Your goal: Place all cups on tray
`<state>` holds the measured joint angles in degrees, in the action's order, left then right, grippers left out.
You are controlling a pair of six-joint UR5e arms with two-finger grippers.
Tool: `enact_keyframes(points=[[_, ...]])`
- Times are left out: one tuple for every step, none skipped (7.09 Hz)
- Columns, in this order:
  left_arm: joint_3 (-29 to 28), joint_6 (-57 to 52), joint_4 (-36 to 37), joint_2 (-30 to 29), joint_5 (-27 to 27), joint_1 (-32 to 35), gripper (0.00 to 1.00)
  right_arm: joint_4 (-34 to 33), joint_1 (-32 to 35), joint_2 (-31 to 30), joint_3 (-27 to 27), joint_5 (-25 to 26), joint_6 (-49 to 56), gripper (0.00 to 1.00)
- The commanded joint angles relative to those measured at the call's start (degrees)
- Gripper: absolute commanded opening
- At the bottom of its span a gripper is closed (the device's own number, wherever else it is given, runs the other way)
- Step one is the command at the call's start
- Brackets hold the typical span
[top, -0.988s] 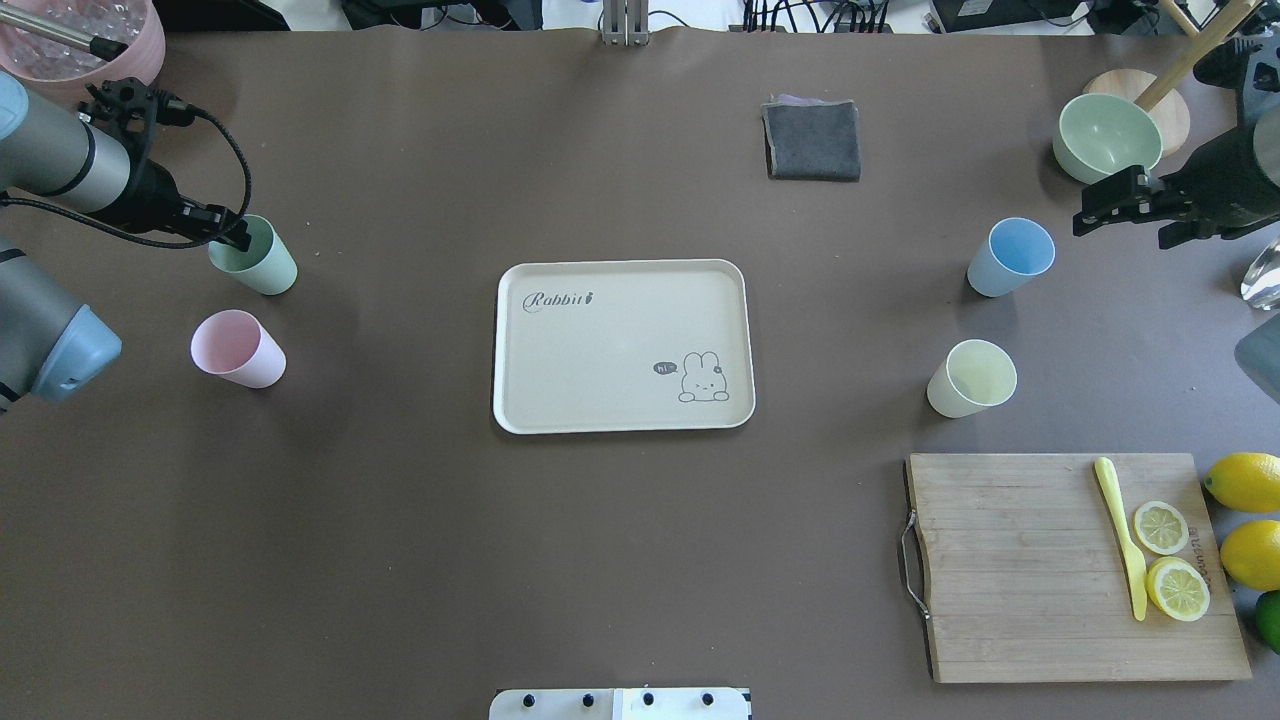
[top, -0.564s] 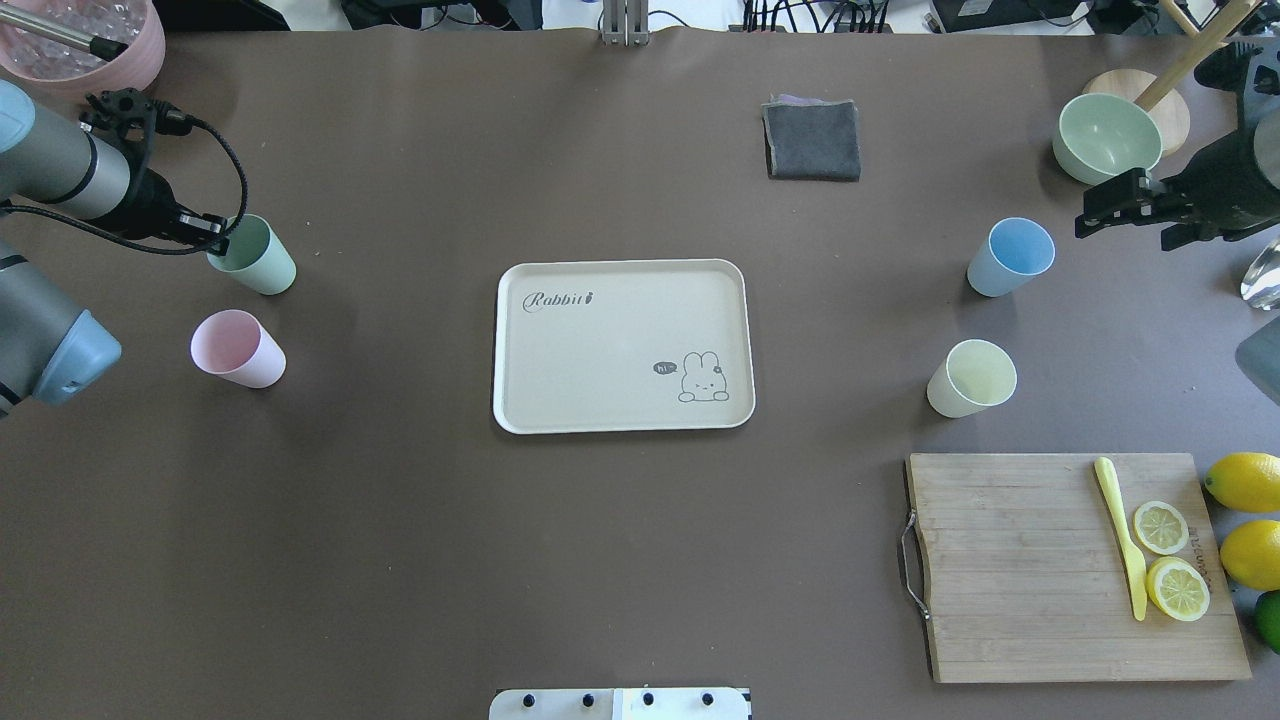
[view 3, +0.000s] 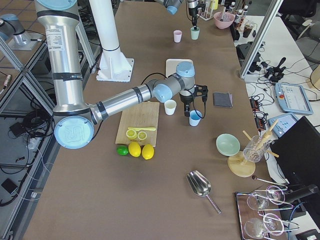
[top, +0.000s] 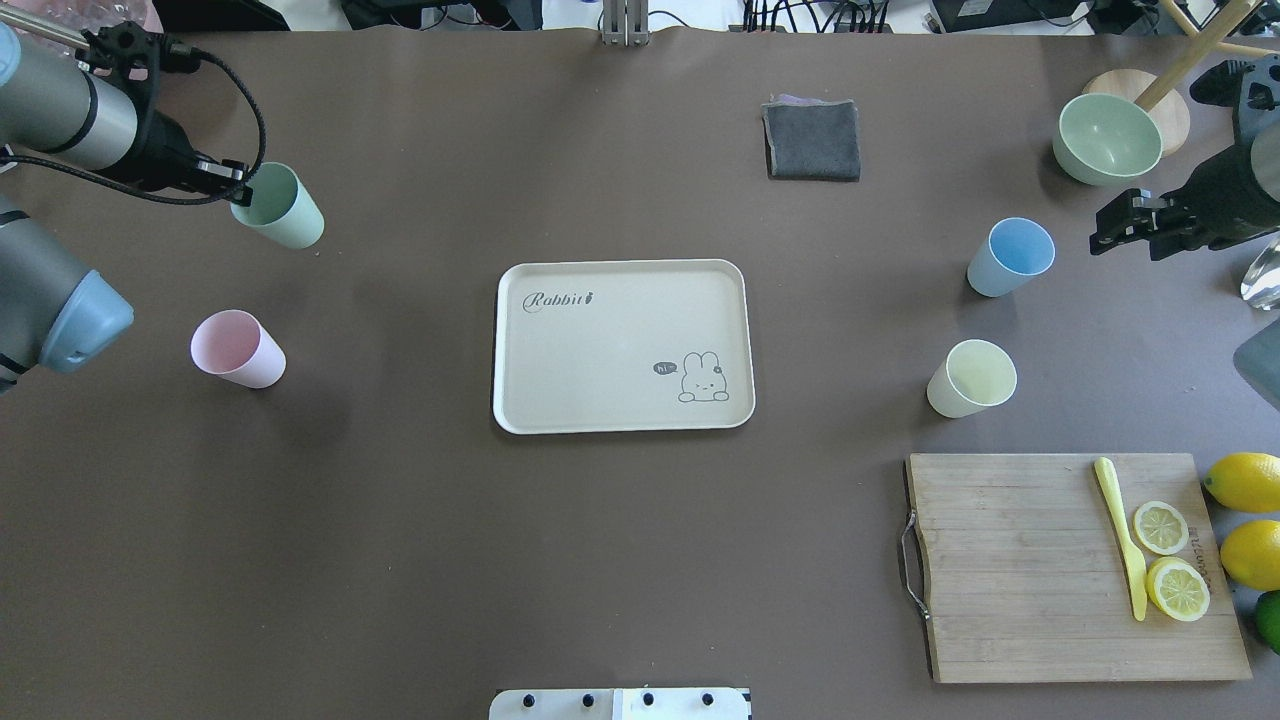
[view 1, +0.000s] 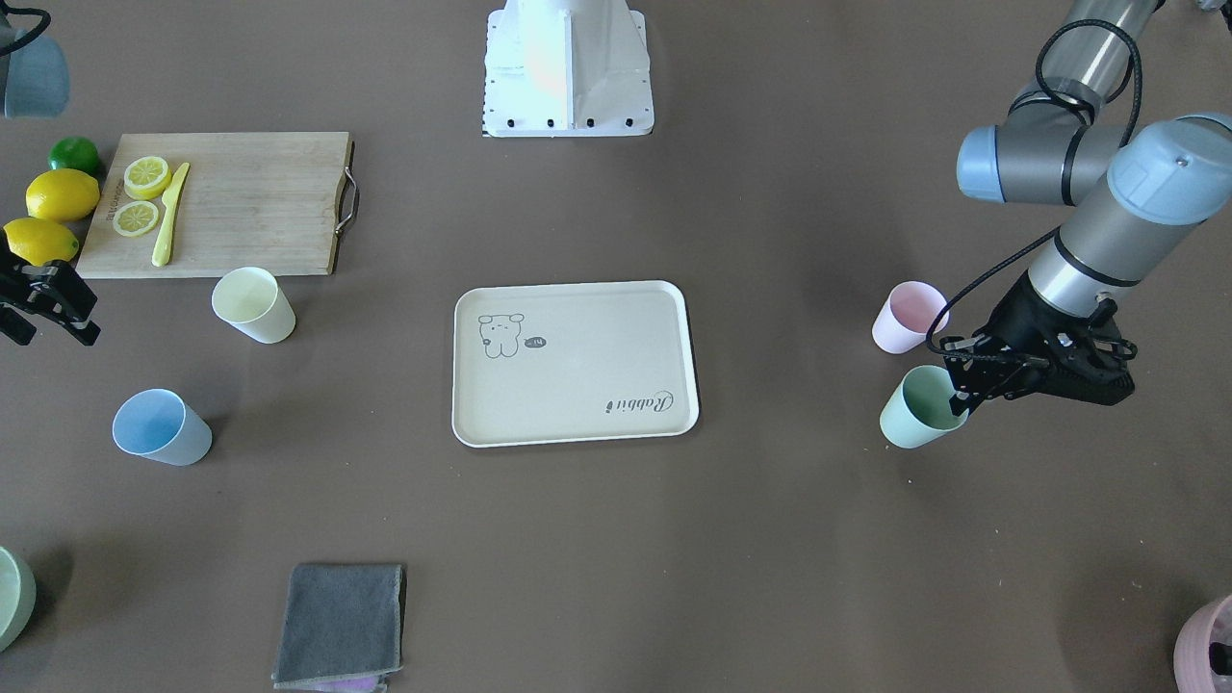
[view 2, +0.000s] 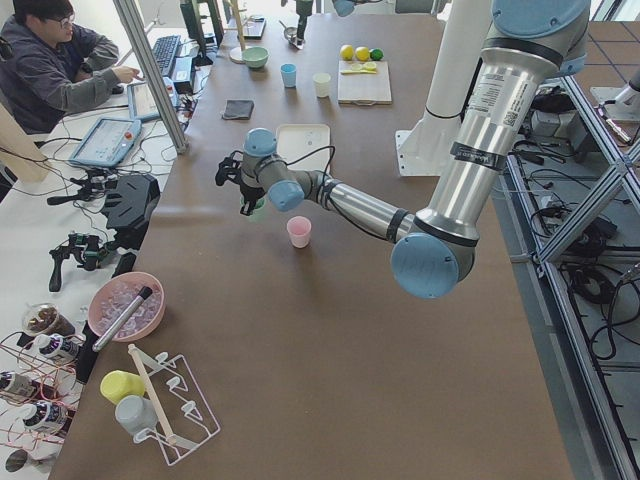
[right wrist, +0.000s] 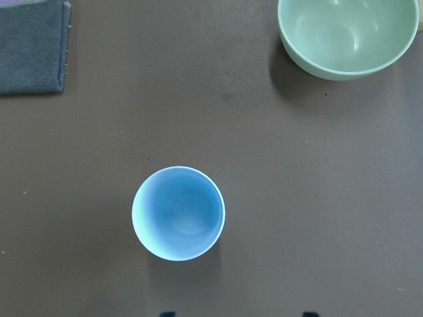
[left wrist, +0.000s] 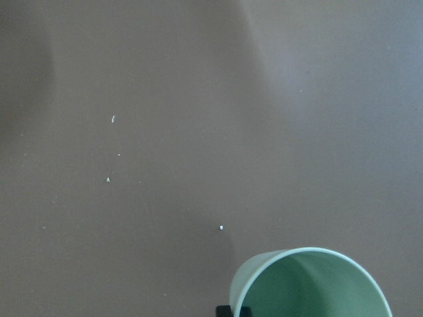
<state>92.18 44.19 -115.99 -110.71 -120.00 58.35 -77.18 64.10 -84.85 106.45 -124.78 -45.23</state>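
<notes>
Where the left gripper is: over the far left part of the table, clenched on the rim of the mint green cup.
Mint green cup: tilted in the grasp. A second ago it stood lower, nearer the pink cup. It has since risen and shifted toward the far side, and looks to be off the table.
Meaning: the first cup is picked up, and I judge the carry to the tray to be the step now in hand.
Right gripper: released, fingers wide apart, near the blue cup without touching it. It has drifted slightly since a second ago.
Cups: four, one each mint green, pink, blue and yellow. Three stand on the table and none is on the tray.
Tray: one, mid-table, well apart from every cup.
Other things: one green bowl, one grey cloth, one cutting board with two lemon slices and one yellow knife, two whole lemons, one lime.
</notes>
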Motion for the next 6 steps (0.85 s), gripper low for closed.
enact_keyframes(points=[[5.9, 10.6, 8.0, -4.9, 0.9, -4.0, 0.0, 0.0, 0.0, 0.8, -3.7, 0.0, 2.5, 0.83], [5.7, 15.5, 8.1, -7.4, 5.8, -9.1, 0.0, -0.2, -0.1, 3.2, -5.2, 0.1, 2.5, 0.92], [5.4, 19.0, 8.2, -8.7, 9.7, -13.7, 0.0, 0.0, -0.2, 4.2, -7.5, 0.1, 2.4, 0.93], [3.9, 20.9, 9.9, -11.3, 12.3, -16.6, 0.0, 0.0, -0.2, 5.5, -9.4, 0.1, 2.6, 0.92], [3.0, 23.1, 12.8, -14.5, 15.4, -19.6, 0.0, -0.1, -0.2, 5.6, -9.7, 0.1, 2.7, 0.92], [0.7, 23.7, 13.2, -16.7, 16.5, -20.6, 0.0, -0.2, -0.2, 5.7, -9.8, 0.1, 2.5, 0.91]])
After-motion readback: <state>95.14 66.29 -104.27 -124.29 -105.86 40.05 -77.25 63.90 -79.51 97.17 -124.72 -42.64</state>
